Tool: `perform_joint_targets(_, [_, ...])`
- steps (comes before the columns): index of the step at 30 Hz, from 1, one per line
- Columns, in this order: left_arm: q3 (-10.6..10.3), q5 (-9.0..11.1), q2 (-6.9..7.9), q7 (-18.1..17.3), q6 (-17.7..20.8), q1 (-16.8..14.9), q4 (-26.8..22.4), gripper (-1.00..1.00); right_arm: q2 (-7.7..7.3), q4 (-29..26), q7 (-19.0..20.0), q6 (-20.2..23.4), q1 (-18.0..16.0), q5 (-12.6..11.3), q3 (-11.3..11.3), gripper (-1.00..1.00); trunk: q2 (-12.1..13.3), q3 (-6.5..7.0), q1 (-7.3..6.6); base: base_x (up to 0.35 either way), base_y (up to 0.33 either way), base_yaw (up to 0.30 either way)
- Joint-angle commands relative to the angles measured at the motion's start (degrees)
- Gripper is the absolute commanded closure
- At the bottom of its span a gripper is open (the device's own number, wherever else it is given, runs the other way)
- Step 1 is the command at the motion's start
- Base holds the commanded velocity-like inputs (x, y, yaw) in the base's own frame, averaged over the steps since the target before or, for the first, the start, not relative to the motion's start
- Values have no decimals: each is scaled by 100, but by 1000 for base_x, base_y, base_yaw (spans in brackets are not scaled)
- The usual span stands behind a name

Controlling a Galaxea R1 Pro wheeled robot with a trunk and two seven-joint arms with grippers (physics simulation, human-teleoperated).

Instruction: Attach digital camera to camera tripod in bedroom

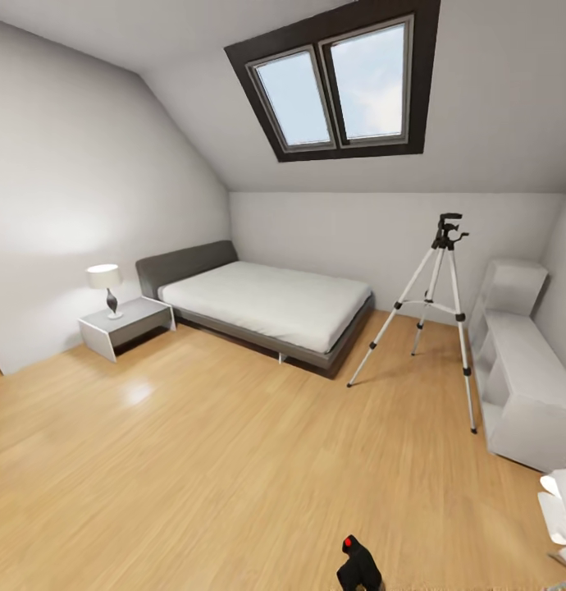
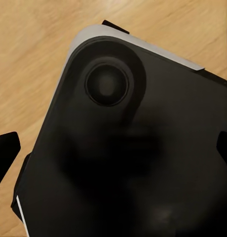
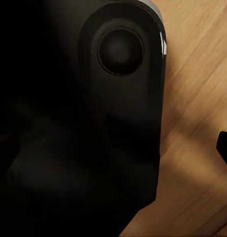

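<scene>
The camera tripod stands at the right of the bedroom, between the grey bed and a white unit. Its black pan head is up and bare. The digital camera, black with a red dot on top, shows at the bottom edge of the head view, lying on the wood floor. My left gripper is open, its fingertips wide apart over my dark base. One fingertip of my right gripper sits far out at the side, with nothing between the fingers.
A white low unit lines the right wall behind the tripod. A nightstand with a lamp stands left of the bed. The skylight is overhead. Wide light wood floor lies between me and the tripod.
</scene>
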Motion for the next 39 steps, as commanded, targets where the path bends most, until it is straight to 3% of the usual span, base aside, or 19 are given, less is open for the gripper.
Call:
perform_joint_targets(1, [35, 2, 0, -3, -12, 2, -4, -100, 0, 0, -2, -18, 0, 0, -3, -100, -2, -4, 0, 0, 0, -241])
perform_joint_targets(13, [33, 3, -2, -3, -12, 4, -4, -100, 0, 1, -3, -18, 0, 6, -2, -100, -2, -4, 0, 0, 0, -186])
perform_joint_targets(39, [34, 9, 2, -3, -12, 4, -4, -100, -15, -4, -10, -16, 0, 61, 46, -100, -2, -4, 0, 0, 0, -10])
